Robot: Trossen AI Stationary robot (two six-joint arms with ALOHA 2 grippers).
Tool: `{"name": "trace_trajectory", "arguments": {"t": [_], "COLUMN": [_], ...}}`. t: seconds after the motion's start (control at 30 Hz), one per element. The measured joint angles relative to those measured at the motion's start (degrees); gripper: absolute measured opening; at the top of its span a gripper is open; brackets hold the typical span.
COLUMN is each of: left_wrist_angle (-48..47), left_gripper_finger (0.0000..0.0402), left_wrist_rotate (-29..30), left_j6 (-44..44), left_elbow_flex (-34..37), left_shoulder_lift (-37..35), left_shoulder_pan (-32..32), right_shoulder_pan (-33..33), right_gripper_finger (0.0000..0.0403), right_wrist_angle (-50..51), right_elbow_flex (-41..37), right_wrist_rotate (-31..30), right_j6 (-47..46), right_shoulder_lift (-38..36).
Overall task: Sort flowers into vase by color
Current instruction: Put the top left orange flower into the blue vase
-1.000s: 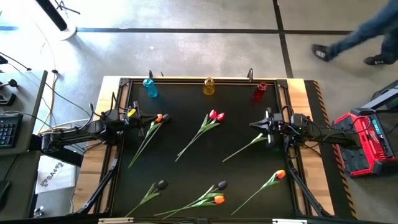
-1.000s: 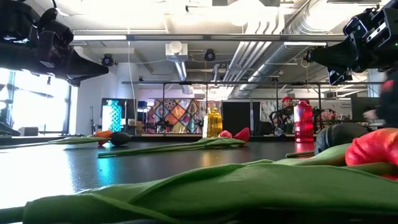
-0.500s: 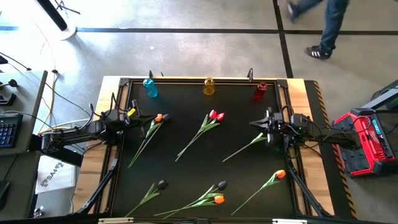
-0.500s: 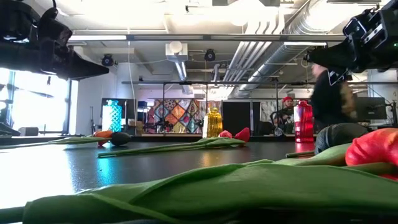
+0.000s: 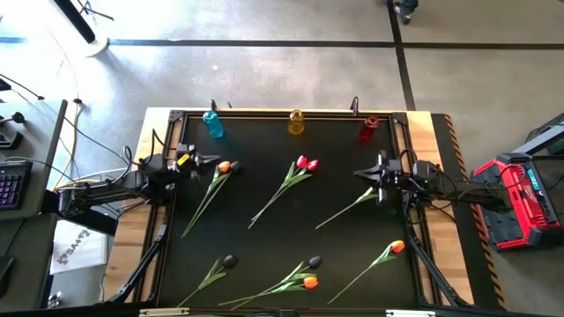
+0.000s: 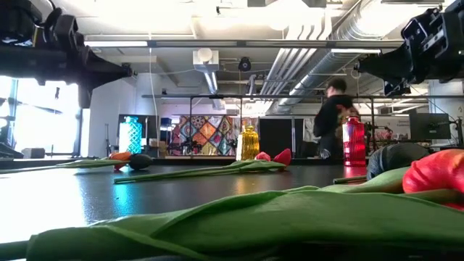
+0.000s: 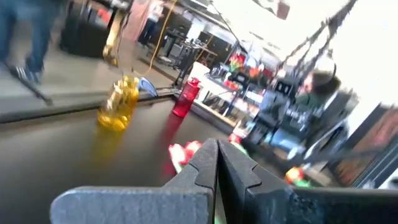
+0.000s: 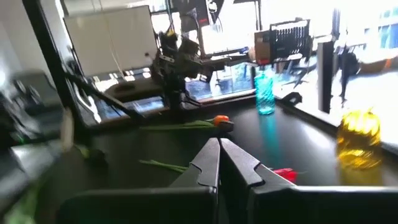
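With both end effectors closed and empty, the left end effector [image 5: 204, 159], just beside the orange tulip [image 5: 226, 166] near the blue vase [image 5: 212, 124], should open before descending onto its stem.

Bright overhead glare, blurred wrist views

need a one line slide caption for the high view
Tulips lie scattered on the black table before blue, yellow and red vases; left end effector and right end effector hover shut.
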State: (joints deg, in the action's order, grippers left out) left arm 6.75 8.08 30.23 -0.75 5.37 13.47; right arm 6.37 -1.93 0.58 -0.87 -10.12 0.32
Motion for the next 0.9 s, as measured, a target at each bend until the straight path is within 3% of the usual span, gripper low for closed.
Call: {"name": "trace_trajectory", "arguments": {"t": [0.13, 0.43, 0.67, 0.9], "left_wrist_angle": [0.03, 1.39, 2.01, -1.36], "left_gripper_finger": [0.0000, 0.0005, 0.0042, 0.0051], "left_wrist_rotate": [0.00, 4.09, -0.55, -2.46], "left_j6": [4.65, 9.99, 14.21, 10.28], "left_elbow_flex": [0.00, 0.00, -0.96, -8.95], "left_shoulder_lift": [0.00, 0.26, 3.28, 13.22], "left_shoulder_pan": [0.00, 0.00, -0.09, -0.08], "right_shoulder_pan": [-0.01, 0.04, -0.02, -0.02], "right_gripper_finger": [0.0000, 0.0000, 0.0003, 0.0034], "right_wrist_angle": [-0.78, -7.13, -7.29, -7.74], "right_elbow_flex": [0.00, 0.00, 0.01, 3.15], "right_wrist_rotate": [-0.99, -19.28, -13.71, -13.59], "right_j6": [-11.39, -33.67, -41.29, -43.90], "right_shoulder_lift": [0.00, 0.78, 4.85, 14.59]}}
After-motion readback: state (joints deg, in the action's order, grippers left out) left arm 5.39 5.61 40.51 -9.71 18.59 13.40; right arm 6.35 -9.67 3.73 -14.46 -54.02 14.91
